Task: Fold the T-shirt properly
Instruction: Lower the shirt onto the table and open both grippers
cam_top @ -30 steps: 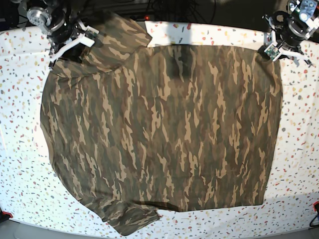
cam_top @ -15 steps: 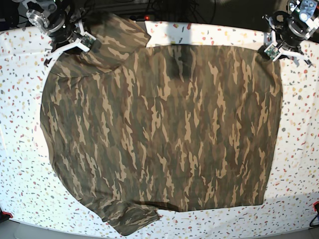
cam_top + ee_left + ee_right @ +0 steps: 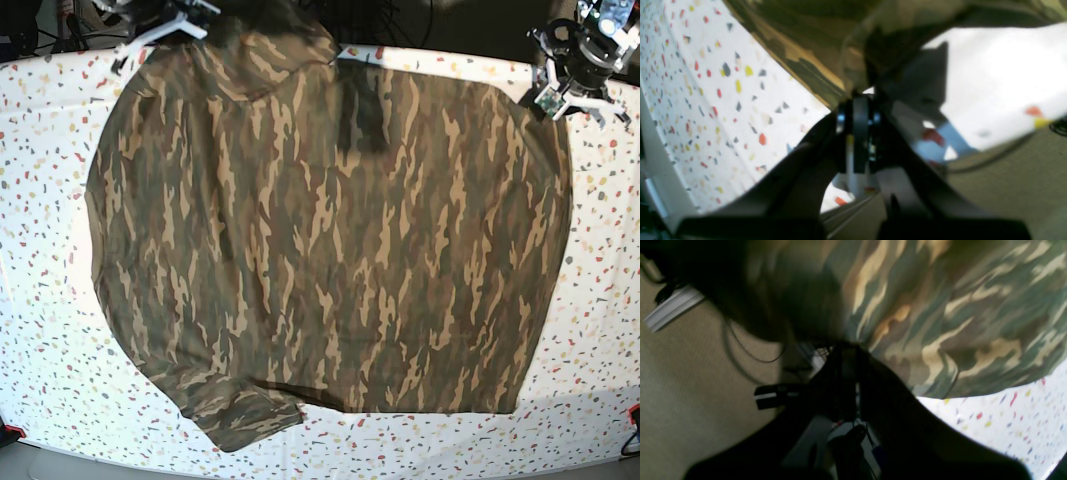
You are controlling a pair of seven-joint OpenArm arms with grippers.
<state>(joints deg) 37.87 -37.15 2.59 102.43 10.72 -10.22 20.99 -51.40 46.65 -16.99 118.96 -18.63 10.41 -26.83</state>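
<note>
**Both far corners pinched, shirt stretched between them**

The T-shirt point(image 3: 330, 240) lies spread face-down-looking across the speckled bench point(image 3: 40, 330), covering most of it, one sleeve poking out at the near edge. At the far edge each arm has a corner. The left pincer point(image 3: 857, 96) is clenched on the cloth edge, the fabric bunching just above its tips and hanging away from the bench below. The right pincer point(image 3: 846, 348) is also clenched, camouflage cloth gathered right at its tips and draping off to its side; beyond the bench edge the floor shows beneath it.

Holding both far corners at once looks deliberate: it keeps that edge taut, so the cloth can likely be carried over toward the near side in one even fold without the middle sagging or twisting.
</note>
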